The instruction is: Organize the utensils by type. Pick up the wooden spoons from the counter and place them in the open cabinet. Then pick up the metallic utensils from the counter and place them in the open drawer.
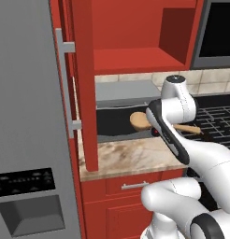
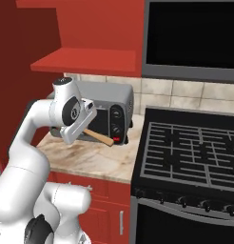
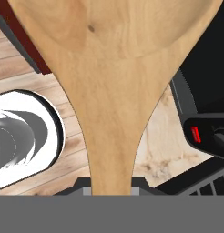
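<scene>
My gripper (image 3: 111, 190) is shut on the handle of the wooden spoon (image 3: 109, 82), whose tan bowl looms large in the hand view. In the left base view the spoon (image 1: 141, 121) hangs level above the counter (image 1: 131, 158), bowl to the left, in front of the toaster oven. From the right base, its handle (image 2: 102, 138) sticks out past the gripper (image 2: 85, 129). The open cabinet (image 1: 135, 60) is above, its door (image 1: 84, 84) swung toward me. The metallic utensils and the open drawer are out of view.
A grey toaster oven (image 2: 109, 107) stands at the back of the counter (image 2: 90, 157). A black stove (image 2: 195, 147) is to the right with a microwave (image 2: 195, 38) above it. A grey fridge (image 1: 28, 116) is on the left.
</scene>
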